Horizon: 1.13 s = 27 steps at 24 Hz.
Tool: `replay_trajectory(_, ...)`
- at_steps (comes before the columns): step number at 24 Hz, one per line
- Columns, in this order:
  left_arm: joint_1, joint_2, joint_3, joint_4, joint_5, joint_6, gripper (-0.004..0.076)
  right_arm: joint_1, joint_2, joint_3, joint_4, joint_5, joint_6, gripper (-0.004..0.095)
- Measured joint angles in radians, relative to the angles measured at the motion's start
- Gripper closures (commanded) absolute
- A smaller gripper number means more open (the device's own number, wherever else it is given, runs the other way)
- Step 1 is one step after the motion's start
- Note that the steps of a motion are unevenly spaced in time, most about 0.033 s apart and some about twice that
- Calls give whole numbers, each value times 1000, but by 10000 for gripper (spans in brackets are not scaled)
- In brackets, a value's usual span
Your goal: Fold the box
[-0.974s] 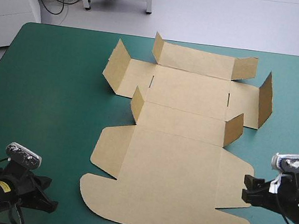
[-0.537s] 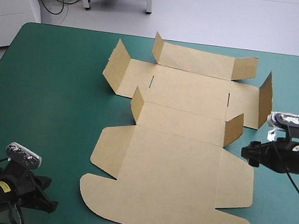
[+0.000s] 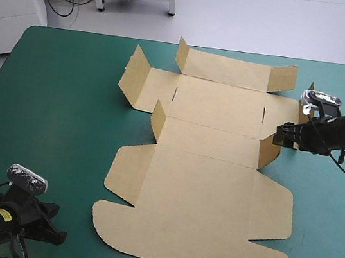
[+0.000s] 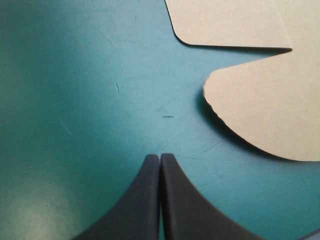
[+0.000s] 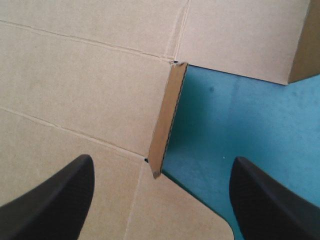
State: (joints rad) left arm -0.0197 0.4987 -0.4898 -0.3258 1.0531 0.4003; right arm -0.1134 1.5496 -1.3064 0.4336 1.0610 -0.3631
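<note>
Hovering my right gripper (image 5: 161, 159), fingers wide apart, over a small raised flap (image 5: 167, 115), I judge the box (image 3: 202, 192), spread in the middle of the bench (image 3: 51, 117), light, stiff and easy to crease. I would take this flap's free edge. My left gripper (image 4: 160, 156) sits closed by the near left corner. Only the right wrist view shows the flap's thin edge; the high view shows the whole sheet.

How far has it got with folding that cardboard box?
Barely started. The box lies flat, only its small flaps standing up. The right gripper, open, hovers at one raised flap; the left gripper sits shut beside the sheet. Every wall is yet to be raised and tucked.
</note>
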Motion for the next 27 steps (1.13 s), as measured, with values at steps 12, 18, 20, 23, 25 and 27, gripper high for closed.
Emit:
replay_trajectory(12, 0, 0, 0, 0, -1, 0, 756, 0, 248, -66, 124, 54, -53, 328)
replay_trajectory(18, 0, 0, 0, 0, 0, 0, 756, 18, 337, -70, 187, 45, -104, 836)
replay_trajectory(20, 0, 0, 0, 0, 0, 0, 756, 22, 343, -70, 186, 42, -105, 921)
replay_trajectory(23, 0, 0, 0, 1, 0, 0, 756, 22, 343, -77, 178, 39, -112, 922)
replay_trajectory(25, 0, 0, 0, 1, 0, 0, 756, 22, 343, -90, 179, 40, -112, 922)
replay_trajectory(27, 0, 0, 0, 1, 0, 0, 756, 22, 343, -115, 177, 54, -112, 922)
